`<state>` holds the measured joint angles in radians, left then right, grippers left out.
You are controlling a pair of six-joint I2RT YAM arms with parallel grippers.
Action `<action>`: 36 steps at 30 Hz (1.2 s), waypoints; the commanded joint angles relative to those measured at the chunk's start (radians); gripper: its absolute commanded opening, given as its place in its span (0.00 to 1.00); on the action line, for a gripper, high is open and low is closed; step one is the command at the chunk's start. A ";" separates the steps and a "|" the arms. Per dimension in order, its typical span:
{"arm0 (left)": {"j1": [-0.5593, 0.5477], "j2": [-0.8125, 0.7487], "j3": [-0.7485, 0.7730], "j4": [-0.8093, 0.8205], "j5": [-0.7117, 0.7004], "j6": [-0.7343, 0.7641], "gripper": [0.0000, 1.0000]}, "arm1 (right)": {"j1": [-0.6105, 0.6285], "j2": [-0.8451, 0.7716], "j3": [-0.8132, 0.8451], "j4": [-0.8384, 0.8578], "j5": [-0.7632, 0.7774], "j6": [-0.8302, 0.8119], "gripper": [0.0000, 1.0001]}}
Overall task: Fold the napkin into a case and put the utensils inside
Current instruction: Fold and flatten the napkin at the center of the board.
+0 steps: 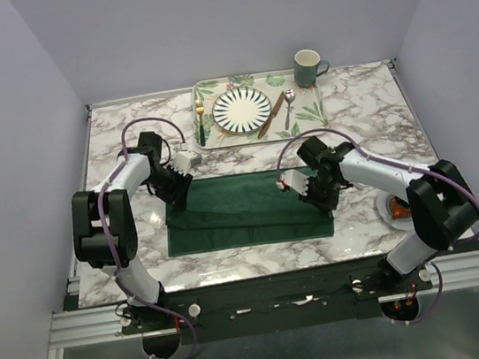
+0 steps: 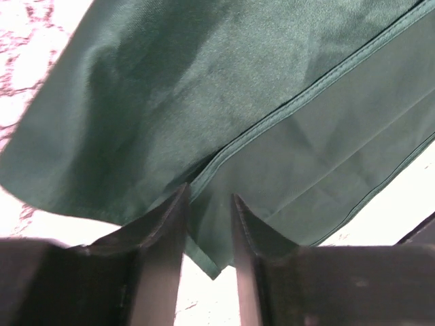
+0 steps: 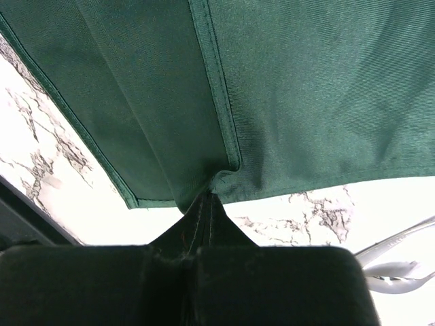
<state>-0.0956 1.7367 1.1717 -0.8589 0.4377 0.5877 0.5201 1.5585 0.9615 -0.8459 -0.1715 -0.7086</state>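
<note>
Marble table: napkin hem disappears inside the pinching right gripper.

The white marbled table carries the dark green napkin spread across its middle. A leaf-patterned tray lies at the far edge, with a grey-green mug on its far right corner. A small dish sits near right, partly hidden.

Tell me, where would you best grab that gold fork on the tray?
Probably its handle, the near end, from straight above, closing across its thin width: the fork lies flat on the tray, pointing away, with the plate close beside it.
</note>
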 commanded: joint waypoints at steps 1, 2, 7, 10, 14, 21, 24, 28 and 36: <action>-0.010 0.012 0.016 -0.020 -0.030 0.015 0.33 | 0.009 -0.032 -0.018 0.024 0.033 -0.026 0.01; -0.010 0.011 0.005 -0.025 -0.039 0.020 0.29 | 0.011 -0.034 -0.020 0.024 0.035 -0.028 0.01; -0.010 -0.041 -0.047 -0.031 -0.044 0.067 0.07 | 0.009 -0.040 -0.017 0.021 0.033 -0.028 0.01; -0.010 -0.092 -0.082 -0.040 -0.025 0.095 0.01 | 0.009 -0.049 -0.026 0.024 0.033 -0.034 0.01; -0.010 -0.163 -0.131 -0.048 -0.013 0.132 0.00 | 0.011 -0.072 -0.050 0.036 0.040 -0.046 0.01; -0.010 -0.175 -0.072 0.011 0.003 0.031 0.45 | 0.027 -0.071 -0.073 0.068 0.059 -0.052 0.01; -0.010 -0.103 -0.009 0.003 -0.020 0.006 0.53 | 0.029 -0.067 -0.076 0.074 0.070 -0.055 0.01; -0.013 -0.028 0.029 -0.002 -0.054 0.004 0.55 | 0.034 -0.064 -0.075 0.074 0.073 -0.054 0.01; -0.024 0.041 0.020 -0.009 -0.088 0.014 0.47 | 0.037 -0.071 -0.084 0.076 0.081 -0.060 0.01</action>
<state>-0.1101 1.7618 1.1908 -0.8551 0.3779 0.6010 0.5491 1.5028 0.8944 -0.7918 -0.1158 -0.7532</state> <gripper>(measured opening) 0.510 0.012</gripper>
